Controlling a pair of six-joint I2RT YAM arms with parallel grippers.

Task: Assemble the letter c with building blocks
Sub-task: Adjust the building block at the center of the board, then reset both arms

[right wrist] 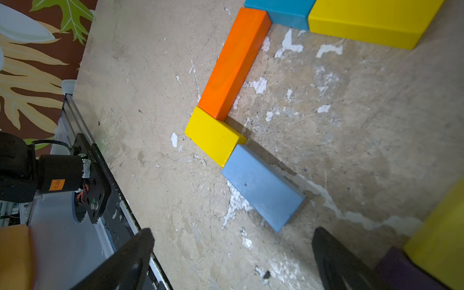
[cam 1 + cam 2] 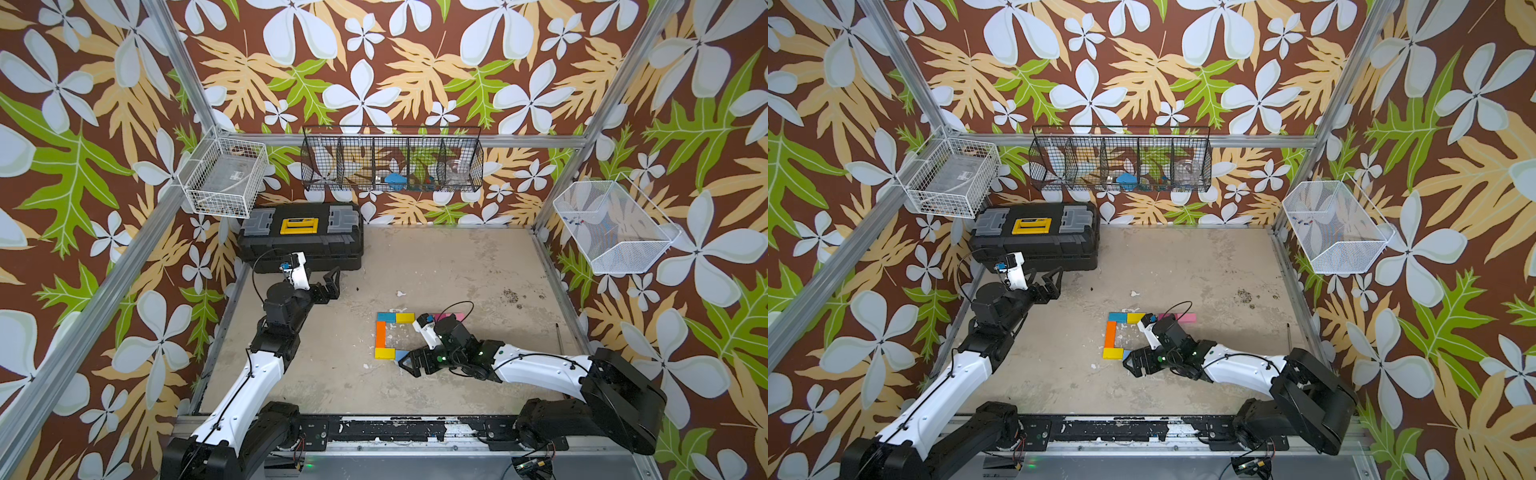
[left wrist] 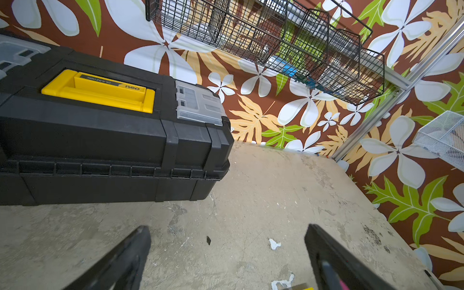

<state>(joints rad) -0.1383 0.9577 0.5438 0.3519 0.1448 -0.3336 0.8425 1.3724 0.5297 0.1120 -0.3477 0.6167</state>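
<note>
Right end effector [image 2: 408, 368] spread wide, low beside blocks [image 2: 381, 334]

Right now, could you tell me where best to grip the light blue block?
Probably across its two long sides, near the free end, coming straight down from above: the light blue block lies flat, and its other end butts against the yellow block.

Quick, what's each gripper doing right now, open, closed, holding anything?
Left gripper: open, holding nothing.
Right gripper: open, holding nothing, near the light blue block.
</note>
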